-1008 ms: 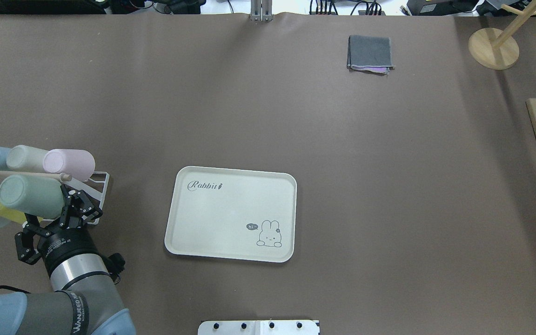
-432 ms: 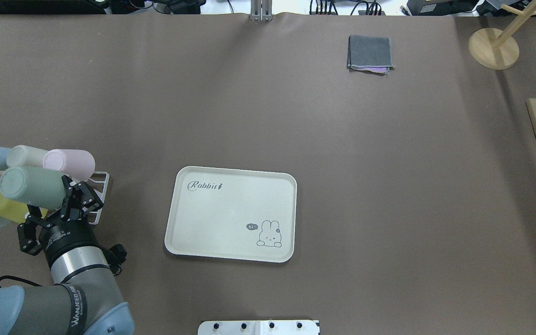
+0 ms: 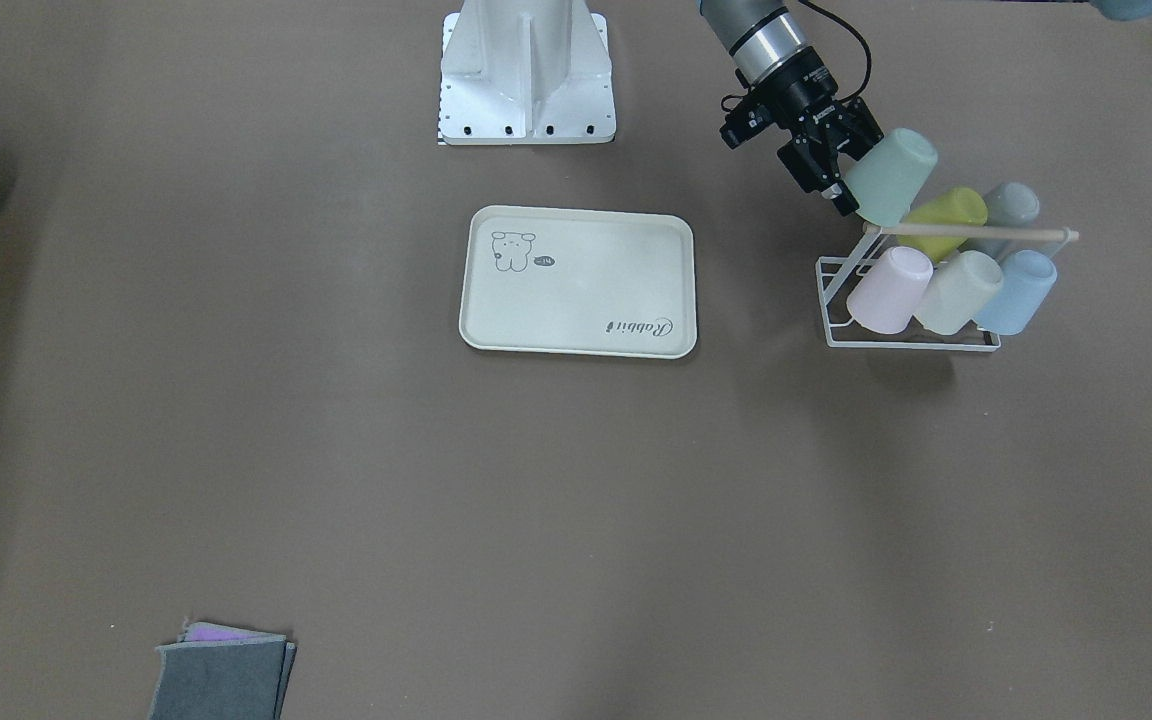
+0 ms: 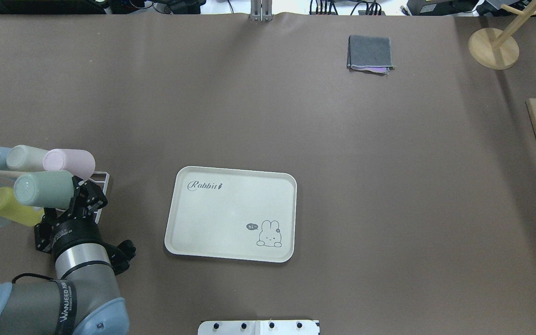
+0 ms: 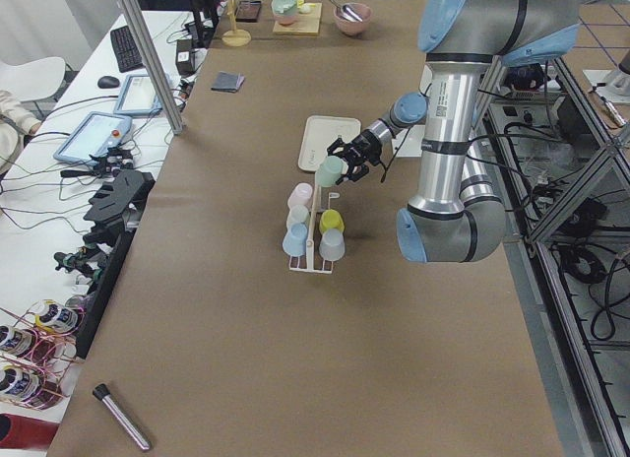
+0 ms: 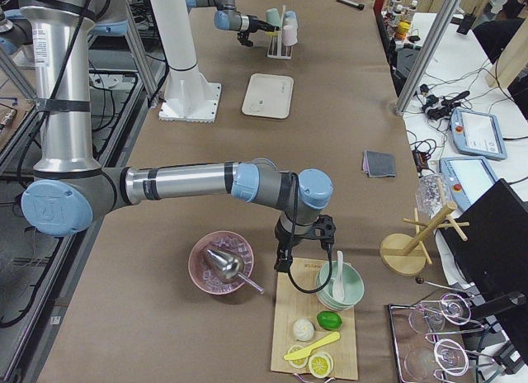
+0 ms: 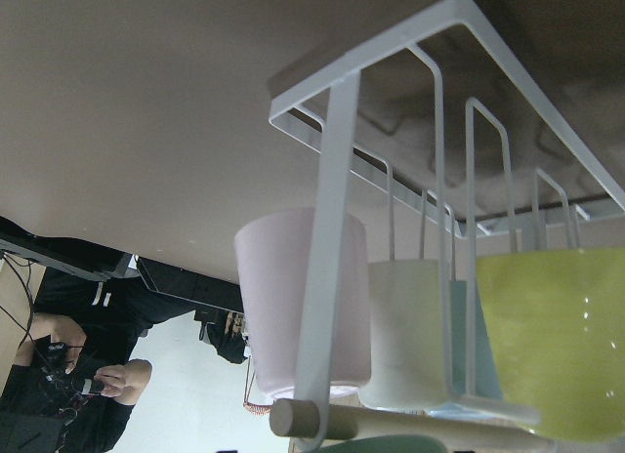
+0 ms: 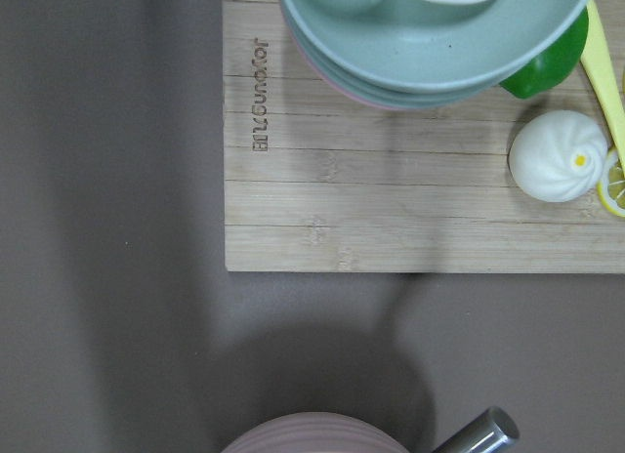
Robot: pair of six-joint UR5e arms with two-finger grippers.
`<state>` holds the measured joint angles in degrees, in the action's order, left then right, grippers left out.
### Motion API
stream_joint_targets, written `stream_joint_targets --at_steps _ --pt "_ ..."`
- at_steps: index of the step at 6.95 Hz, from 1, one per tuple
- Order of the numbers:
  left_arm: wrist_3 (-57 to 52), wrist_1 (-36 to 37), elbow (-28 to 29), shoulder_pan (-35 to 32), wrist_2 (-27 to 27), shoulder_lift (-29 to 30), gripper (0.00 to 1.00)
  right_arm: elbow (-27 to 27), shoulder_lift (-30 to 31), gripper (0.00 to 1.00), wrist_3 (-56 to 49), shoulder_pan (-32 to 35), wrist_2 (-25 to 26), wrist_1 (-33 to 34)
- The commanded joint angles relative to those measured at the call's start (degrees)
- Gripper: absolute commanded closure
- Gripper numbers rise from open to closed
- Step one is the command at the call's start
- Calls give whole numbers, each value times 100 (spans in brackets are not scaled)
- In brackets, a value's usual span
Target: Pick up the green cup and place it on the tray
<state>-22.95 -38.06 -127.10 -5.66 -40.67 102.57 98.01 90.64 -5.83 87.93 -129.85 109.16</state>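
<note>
Silver-grey arm, blue joint caps, blk tool.

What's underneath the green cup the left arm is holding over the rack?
Below the green cup, gripped by the left pincer, are the yellow-green cup and the white wire rack. The cup covers the rack section directly beneath it, so that part cannot be seen.
</note>
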Motion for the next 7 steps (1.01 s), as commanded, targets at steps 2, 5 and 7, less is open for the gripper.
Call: stream_joint_targets --at_steps 2,5,7 --pt "-366 -624 -200 -320 -170 18 23 -26 6 0 28 5 -23 0" --pt "-588 -667 -744 -496 -187 -298 24 -124 -90 0 20 5 -31 0" --pt "-596 -1209 -720 -532 -187 -299 26 -133 -82 0 20 5 -23 0"
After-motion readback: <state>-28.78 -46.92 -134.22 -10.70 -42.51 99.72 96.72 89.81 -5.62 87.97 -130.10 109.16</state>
